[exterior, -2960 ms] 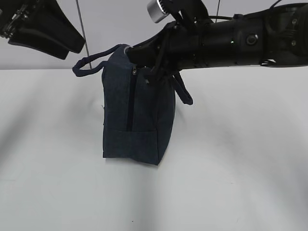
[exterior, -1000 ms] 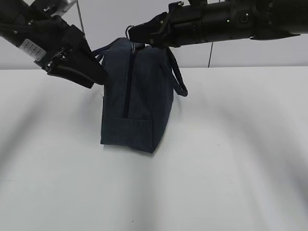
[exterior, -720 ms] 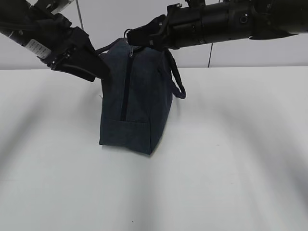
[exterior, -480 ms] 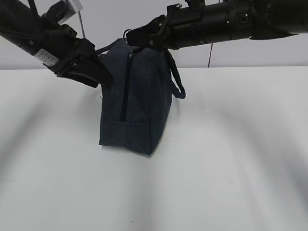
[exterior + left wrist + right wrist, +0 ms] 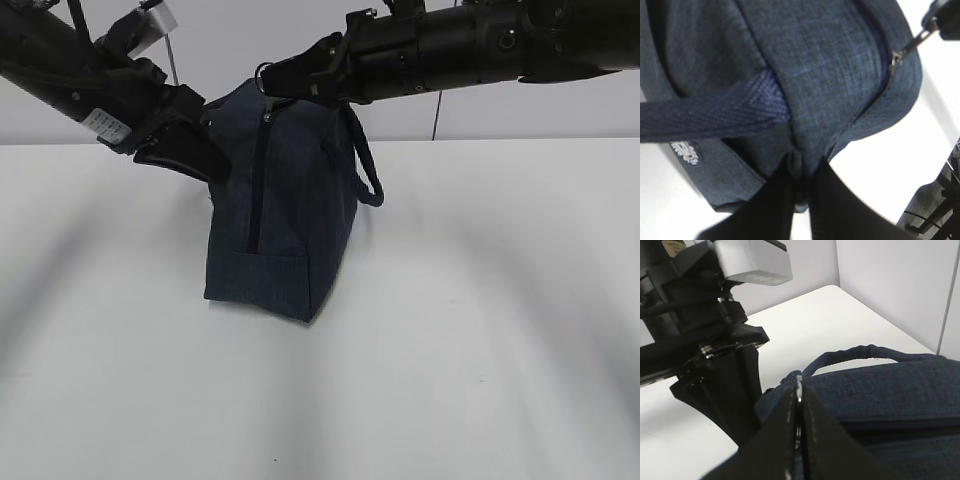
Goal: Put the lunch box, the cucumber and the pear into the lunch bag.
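Since a second ago, the left gripper (image 5: 205,160) is being seen closed in from a wider spread, and the lunch bag (image 5: 285,210) is being tipped slightly at its upper left. Its fingers (image 5: 785,200) are now being pinched narrowly on a fold of the bag's navy fabric, just below one handle (image 5: 705,115). The right gripper (image 5: 275,82) is being held fully closed on the zipper's ring pull (image 5: 799,385) at the bag's top edge. The bag is being kept standing on the white bench (image 5: 480,330), near the middle, between the two arms, with its zipper line (image 5: 258,180) facing the exterior camera.
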You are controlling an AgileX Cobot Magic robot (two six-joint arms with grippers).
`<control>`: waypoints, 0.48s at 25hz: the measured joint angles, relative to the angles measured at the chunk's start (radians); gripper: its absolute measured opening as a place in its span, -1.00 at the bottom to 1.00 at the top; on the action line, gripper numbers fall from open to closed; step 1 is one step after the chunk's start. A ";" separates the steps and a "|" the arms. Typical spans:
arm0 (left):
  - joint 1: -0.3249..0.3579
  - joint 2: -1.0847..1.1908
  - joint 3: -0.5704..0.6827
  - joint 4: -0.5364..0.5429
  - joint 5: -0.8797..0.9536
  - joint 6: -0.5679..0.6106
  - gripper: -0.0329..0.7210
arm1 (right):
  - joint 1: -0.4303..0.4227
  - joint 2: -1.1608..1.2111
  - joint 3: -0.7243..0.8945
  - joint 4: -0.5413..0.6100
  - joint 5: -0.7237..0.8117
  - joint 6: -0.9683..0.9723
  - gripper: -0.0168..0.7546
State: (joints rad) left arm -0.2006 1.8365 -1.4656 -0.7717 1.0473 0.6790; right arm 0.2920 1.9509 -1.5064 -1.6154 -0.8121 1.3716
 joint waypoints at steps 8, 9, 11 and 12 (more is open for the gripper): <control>0.000 0.001 0.000 0.000 0.067 0.000 -0.88 | 0.000 0.000 0.000 0.000 -0.011 0.025 -1.00; 0.000 0.001 0.000 0.000 0.082 -0.004 -0.88 | 0.000 0.000 0.000 -0.001 -0.020 0.031 -1.00; 0.000 0.001 0.000 0.000 0.113 -0.024 -0.88 | 0.000 0.000 0.000 -0.007 -0.044 0.049 -1.00; -0.001 0.001 0.000 0.000 0.121 -0.035 -0.89 | 0.000 -0.002 0.000 -0.017 -0.056 0.060 -1.00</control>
State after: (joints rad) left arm -0.2016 1.8371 -1.4656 -0.7717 1.1686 0.6443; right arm 0.2920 1.9488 -1.5064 -1.6324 -0.8680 1.4319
